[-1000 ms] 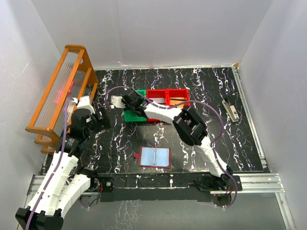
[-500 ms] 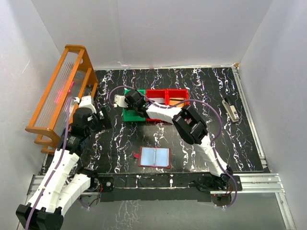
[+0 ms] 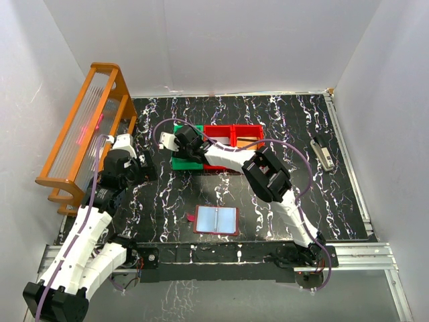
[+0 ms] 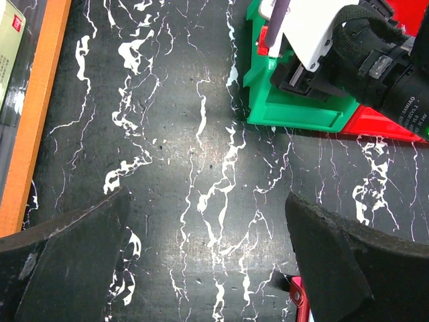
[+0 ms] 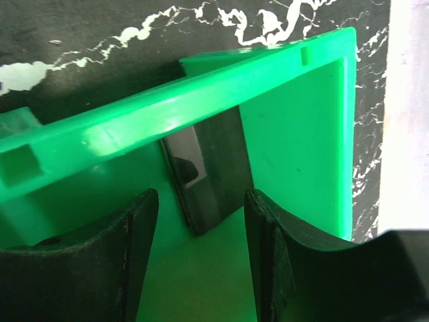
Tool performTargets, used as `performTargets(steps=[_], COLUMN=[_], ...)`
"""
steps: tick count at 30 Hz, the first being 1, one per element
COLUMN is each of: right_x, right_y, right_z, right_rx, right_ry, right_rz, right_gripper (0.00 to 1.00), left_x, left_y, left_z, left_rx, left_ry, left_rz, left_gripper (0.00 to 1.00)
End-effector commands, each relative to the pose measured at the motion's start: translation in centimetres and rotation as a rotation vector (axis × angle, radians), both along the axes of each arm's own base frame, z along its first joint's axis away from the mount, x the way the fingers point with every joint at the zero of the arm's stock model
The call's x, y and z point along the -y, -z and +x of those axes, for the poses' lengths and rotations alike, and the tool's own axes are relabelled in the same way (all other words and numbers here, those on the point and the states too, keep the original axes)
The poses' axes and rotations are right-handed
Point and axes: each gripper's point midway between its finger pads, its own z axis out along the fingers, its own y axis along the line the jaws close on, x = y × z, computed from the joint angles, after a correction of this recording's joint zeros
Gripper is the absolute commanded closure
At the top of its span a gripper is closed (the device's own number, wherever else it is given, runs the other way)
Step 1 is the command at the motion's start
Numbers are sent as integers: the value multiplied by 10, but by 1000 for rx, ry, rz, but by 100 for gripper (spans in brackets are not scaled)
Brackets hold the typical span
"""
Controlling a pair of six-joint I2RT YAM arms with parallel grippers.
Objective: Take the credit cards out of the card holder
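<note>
Our right gripper [image 5: 201, 196] hangs inside the green bin [image 5: 295, 134] with its jaws spread. A dark credit card [image 5: 208, 168] stands between them, leaning on the bin's inner wall and apparently touched by neither finger. Propped like that, it could slide flat or be dragged up if a finger clips it on the way out, and the bin walls sit close on both sides, so straight up is the only safe exit. The card holder [image 3: 216, 220] lies open on the table near our bases, well apart from the bins. Its sleeves look pale, though from above we cannot tell whether any cards remain. Our left gripper [image 4: 206, 198] is spread wide over bare table beside the orange rack [image 3: 87, 127].
</note>
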Motion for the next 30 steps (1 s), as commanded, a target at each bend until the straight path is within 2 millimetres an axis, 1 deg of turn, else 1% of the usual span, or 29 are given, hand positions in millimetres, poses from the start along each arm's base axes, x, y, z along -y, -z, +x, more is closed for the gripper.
performTargets(steps=[1,3,6,7,9,10,11,12,13,15,16,18,20,22,24,26,28,30], right_x=[-13,-17,-20,-18,-6,4,15,56,67,86,96,111,122,123,123,126,132,138], right_y=[-70,-89,-135,-153,-181,-190,-195,-182,-173,-153,-148,-124,-103,-90,-85,-81,-75,-72], right_z=[5,3,-4,-10,-23,-31,-40,-73,-90,-122,-139,-173,-206,-237,-261,-278,-286,-290], right_rx=[37,30,28,19,9,-10,-33,-148,-209,-337,-398,-547,-692,-855,-981,-1068,-1093,-1090], right_ry=[30,47,78,101,162,207,263,476,515,606,650,760,838,875,866,847,855,875], right_rz=[187,264,425,499,623,684,740,889,918,964,994,1029,1066,1148,1234,1307,1331,1326], right_gripper=[47,46,45,44,42,40,34,25,25,26,27,30,33,36,37,38,39,40], left_x=[2,3,9,12,17,21,25,39,45,57,63,76,97,112,121,126,132,139], left_y=[3,4,7,7,10,11,12,16,17,18,19,17,14,12,9,5,5,8], left_z=[1,1,1,1,1,1,1,-1,-2,-6,-9,-14,-25,-36,-45,-52,-60,-69], left_rx=[-5,-7,-15,-19,-30,-34,-40,-63,-69,-88,-101,-119,-147,-182,-193,-199,-227,-270], left_ry=[18,25,55,70,98,115,135,210,238,291,315,347,416,453,478,497,522,552], left_rz=[2,-1,-14,-20,-33,-42,-51,-93,-113,-155,-184,-261,-384,-495,-563,-588,-599,-591], left_gripper=[1,2,1,2,1,1,2,1,2,2,2,2,5,7,7,7,7,8])
